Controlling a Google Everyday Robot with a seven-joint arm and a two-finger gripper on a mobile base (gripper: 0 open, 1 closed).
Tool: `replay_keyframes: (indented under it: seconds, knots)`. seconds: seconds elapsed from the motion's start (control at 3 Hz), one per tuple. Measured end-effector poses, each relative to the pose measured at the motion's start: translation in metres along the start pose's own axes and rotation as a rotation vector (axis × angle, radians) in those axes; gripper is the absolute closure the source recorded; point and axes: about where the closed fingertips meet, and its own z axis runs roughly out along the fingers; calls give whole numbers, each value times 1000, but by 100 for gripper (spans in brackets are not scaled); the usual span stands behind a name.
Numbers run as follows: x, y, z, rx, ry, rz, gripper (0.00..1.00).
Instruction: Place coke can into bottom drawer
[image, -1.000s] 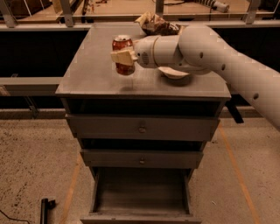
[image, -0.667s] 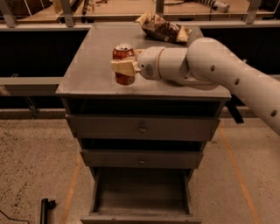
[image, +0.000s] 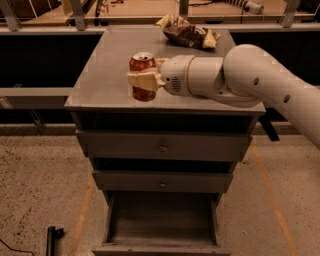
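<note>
A grey cabinet (image: 100, 75) stands at centre, with three drawers stacked below its top. A white arm (image: 260, 85) is extended across the top from the right. The bottom drawer (image: 160, 220) is pulled open, and nothing is seen inside it. The coke can (image: 142, 64) is held upright over the front left part of the top, clenched in the gripper (image: 146, 76). Its base is clear of the top.

The carry is judged to be the step in hand. The can should be brought forward past the front edge, lowered straight into the open drawer, kept upright, and released only once low inside.

The two upper drawers (image: 163, 145) are shut. Their knobbed fronts are judged the main obstruction on the descent. A chip bag (image: 189, 34) lies at the back of the top, well apart from the can. A dark object (image: 51, 235) lies on the floor to the left.
</note>
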Motion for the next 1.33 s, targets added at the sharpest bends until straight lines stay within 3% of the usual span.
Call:
replay_keyframes:
  seconds: [0.33,0.67,1.0,1.33]
  knots:
    - [-1,2,1,-4,-7,7,100]
    - [3,22,0,-15,-41,11,100]
    - [11,53,-2,-29,-103,24,100]
    - [35,92,-6,-84,-121,28,100]
